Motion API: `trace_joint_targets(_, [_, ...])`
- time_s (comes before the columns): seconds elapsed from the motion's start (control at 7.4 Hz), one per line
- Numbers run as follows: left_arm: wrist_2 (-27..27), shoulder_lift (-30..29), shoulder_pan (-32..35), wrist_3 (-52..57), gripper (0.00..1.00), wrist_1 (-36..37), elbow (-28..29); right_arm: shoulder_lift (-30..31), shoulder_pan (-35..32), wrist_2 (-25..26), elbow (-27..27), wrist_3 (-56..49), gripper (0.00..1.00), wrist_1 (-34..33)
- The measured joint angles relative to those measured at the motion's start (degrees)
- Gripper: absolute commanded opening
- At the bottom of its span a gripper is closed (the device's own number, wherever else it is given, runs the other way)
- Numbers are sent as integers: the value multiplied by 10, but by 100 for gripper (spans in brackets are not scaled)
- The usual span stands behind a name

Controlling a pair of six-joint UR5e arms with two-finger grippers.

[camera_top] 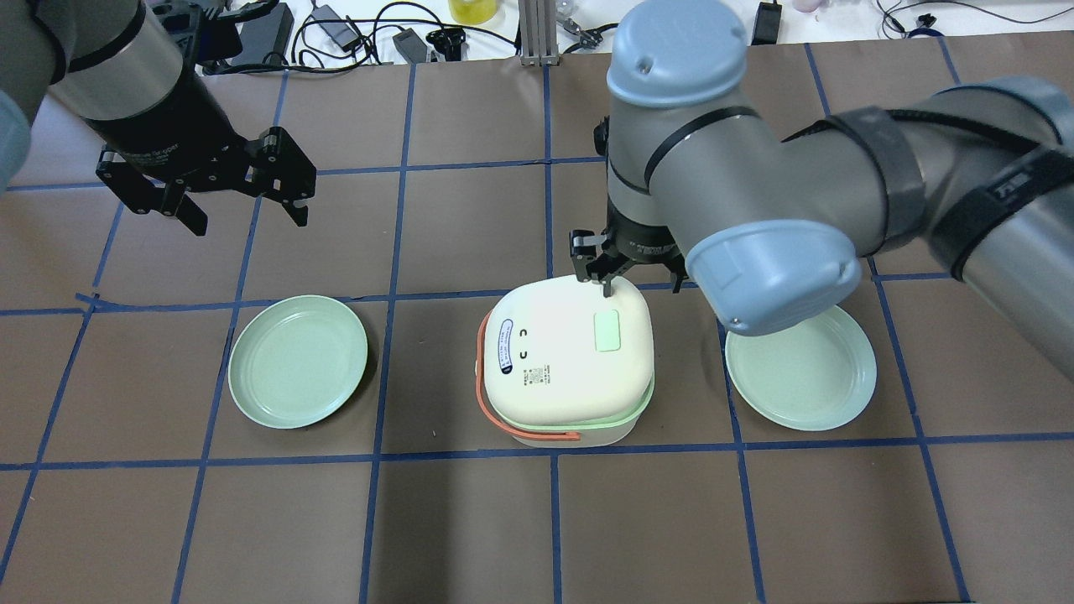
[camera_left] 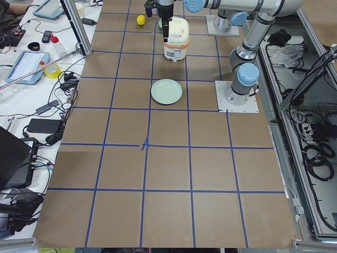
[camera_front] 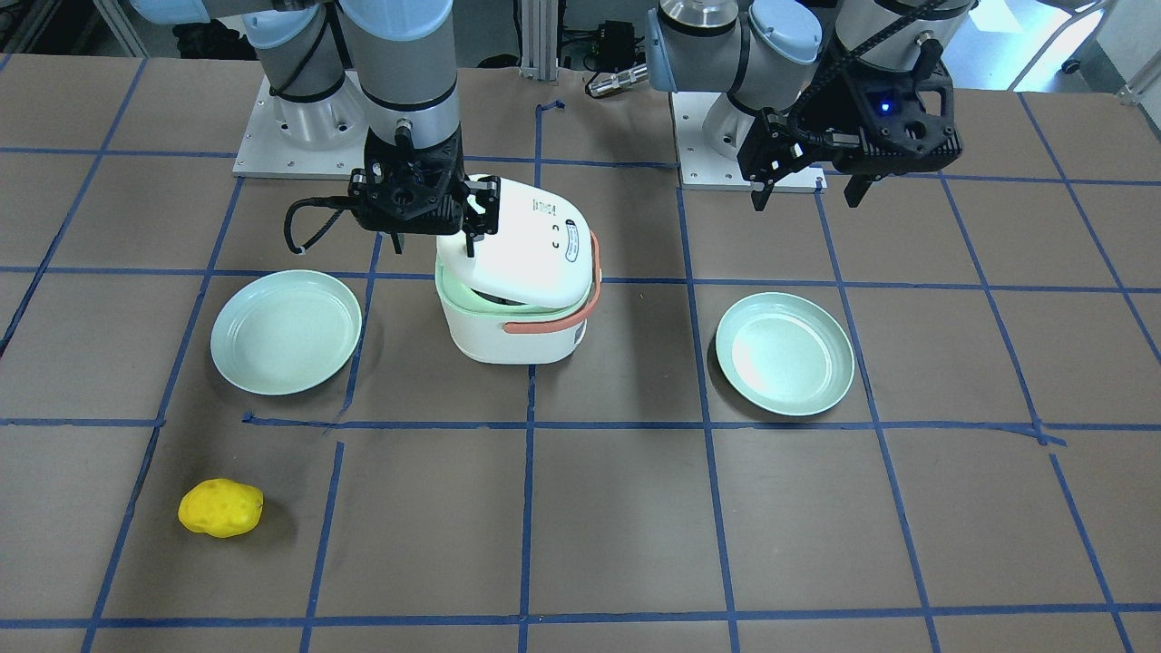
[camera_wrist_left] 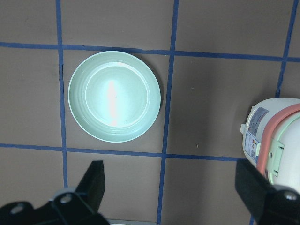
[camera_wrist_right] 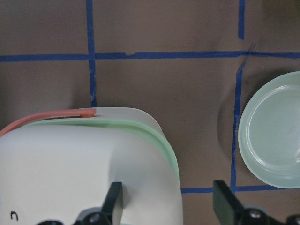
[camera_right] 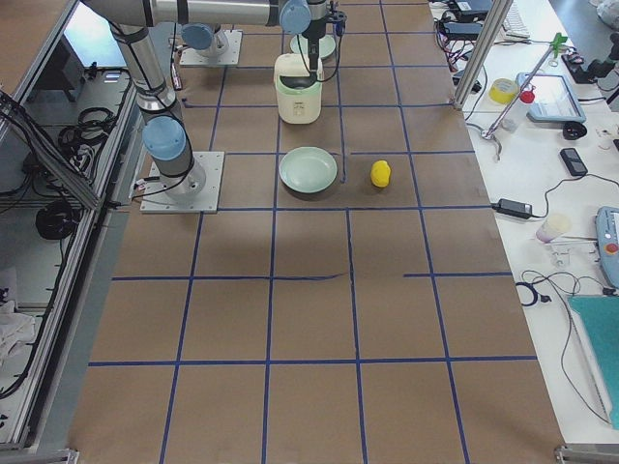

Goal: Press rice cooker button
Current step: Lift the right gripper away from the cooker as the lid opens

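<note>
Over the rice cooker lid (camera_front: 531, 245), right tool (camera_front: 434, 241) hangs wide open, empty.

The white rice cooker (camera_front: 515, 290), with a pale green rim, a coral handle (camera_front: 553, 325) and a green button (camera_top: 606, 330) on its lid (camera_front: 526, 245), stood upright on the table (camera_front: 635, 526), lid slightly ajar

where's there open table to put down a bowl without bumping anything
Widest bare stretch: the table on the operators' side of the rice cooker, bordered only by the yellow lump at a corner. Also bare: between cooker and left plate. Crowded: the cooker's lid under the right gripper, and the right plate beneath that arm.
</note>
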State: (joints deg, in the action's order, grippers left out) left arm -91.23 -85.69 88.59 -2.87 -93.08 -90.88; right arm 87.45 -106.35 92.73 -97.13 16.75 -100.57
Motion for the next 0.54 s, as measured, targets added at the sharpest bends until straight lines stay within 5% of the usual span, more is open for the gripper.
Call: trace_joint_targets(0.54, [0, 0, 0, 1, 100, 0, 0, 4, 120, 0, 111, -152, 100, 114])
